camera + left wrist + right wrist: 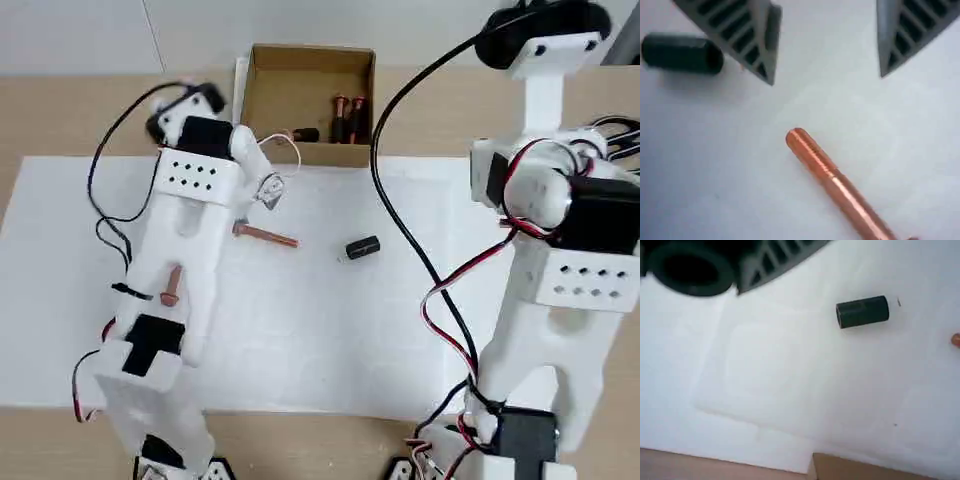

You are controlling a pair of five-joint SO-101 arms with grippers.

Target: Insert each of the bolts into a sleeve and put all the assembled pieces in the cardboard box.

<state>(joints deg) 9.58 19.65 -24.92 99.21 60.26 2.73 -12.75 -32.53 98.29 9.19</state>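
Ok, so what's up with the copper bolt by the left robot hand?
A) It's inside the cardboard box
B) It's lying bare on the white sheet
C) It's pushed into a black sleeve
B: the copper bolt lies flat on the white sheet with its threaded end uncovered. The black sleeve lies apart from it, and the open left hand is not touching it.

A light wooden tabletop (40, 110) spans the frame, a large white sheet (330, 330) covering its middle. A pale, seamed surface (100, 30) lines the upper edge.

white arms (180, 260) with black motors (150, 345) and red-and-black cables (443, 300).
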